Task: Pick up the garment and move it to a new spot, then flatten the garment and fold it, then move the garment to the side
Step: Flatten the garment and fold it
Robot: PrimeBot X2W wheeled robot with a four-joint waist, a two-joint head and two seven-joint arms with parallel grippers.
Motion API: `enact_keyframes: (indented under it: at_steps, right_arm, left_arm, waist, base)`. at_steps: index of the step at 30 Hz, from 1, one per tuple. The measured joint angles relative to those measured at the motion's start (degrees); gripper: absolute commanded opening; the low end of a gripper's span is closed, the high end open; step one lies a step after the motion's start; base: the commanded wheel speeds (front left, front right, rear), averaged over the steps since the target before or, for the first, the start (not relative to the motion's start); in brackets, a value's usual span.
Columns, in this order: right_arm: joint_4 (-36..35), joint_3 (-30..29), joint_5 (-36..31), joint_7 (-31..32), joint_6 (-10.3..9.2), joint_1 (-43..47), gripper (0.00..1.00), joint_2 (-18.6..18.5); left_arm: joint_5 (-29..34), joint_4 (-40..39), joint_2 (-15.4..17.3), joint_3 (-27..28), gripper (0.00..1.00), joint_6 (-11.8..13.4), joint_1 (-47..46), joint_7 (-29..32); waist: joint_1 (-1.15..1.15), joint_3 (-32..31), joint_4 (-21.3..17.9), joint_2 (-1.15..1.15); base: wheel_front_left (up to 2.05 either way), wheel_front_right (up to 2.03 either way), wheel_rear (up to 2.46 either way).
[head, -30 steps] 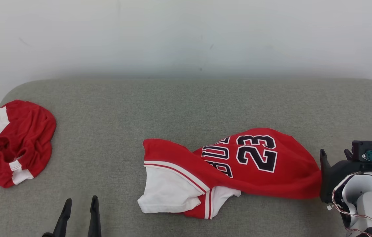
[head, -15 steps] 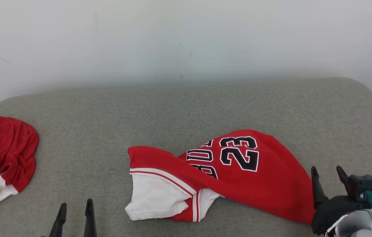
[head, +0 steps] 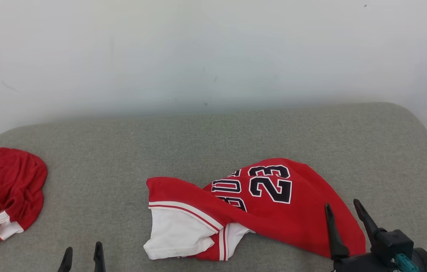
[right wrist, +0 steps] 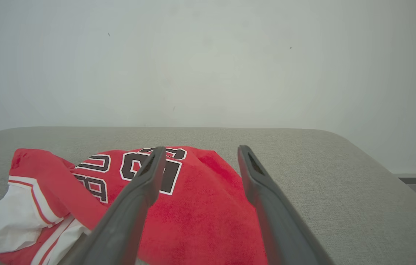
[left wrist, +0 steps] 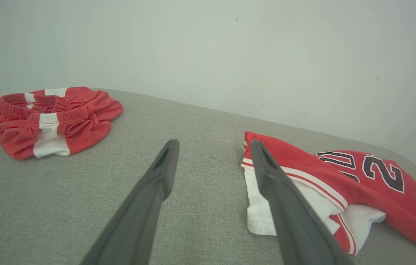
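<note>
- Since a second ago the right pincer (head: 341, 204) is found turned and shifted. It was beside the right end of the jersey (head: 273, 211) and is now at the near right corner, fingers pointing far. The whole head view has also shifted, so the camera has moved.
- Its two dark fingers are held apart and nothing is gripped. The left finger is seen over the jersey's right end, the other over bare counter (head: 122, 151); no cloth is touched.
- The jersey lies crumpled on the grey counter, from the middle towards the right. It is red, with a black 23 facing up and a white panel at its near left end.
- The left pincer (head: 83, 247) is seen at the near left, fingers apart, nothing held, well apart from the jersey.
- A second garment (head: 7, 189) — red with white bands — is bunched at the counter's left edge.
- A pale wall (head: 198, 49) is seen behind.
</note>
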Motion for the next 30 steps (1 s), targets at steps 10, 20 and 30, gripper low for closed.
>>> enact_keyframes:
  at_steps: [10,20,30]
  right_arm:
    - [-0.46,0.71,1.77,0.62,0.0,2.36,1.0,0.02]
    - [-0.78,0.08,2.56,0.75,0.0,2.9,1.0,0.02]
    - [-0.89,0.51,3.08,0.85,-0.01,2.94,1.0,0.02]
  left_arm:
    - [0.09,0.36,0.0,0.04,1.0,0.19,1.43,0.0]
    - [0.55,0.43,0.0,-0.16,1.0,0.43,1.55,0.0]
    - [0.66,0.6,0.0,-0.46,1.0,0.44,1.54,0.0]
  waist:
    - [0.0,-1.52,0.03,0.0]
    - [0.01,-1.16,0.12,0.0]
    - [0.01,-1.08,0.05,0.0]
  base:
    - [0.0,0.0,0.0]
    - [0.0,0.0,0.0]
    - [0.0,0.0,0.0]
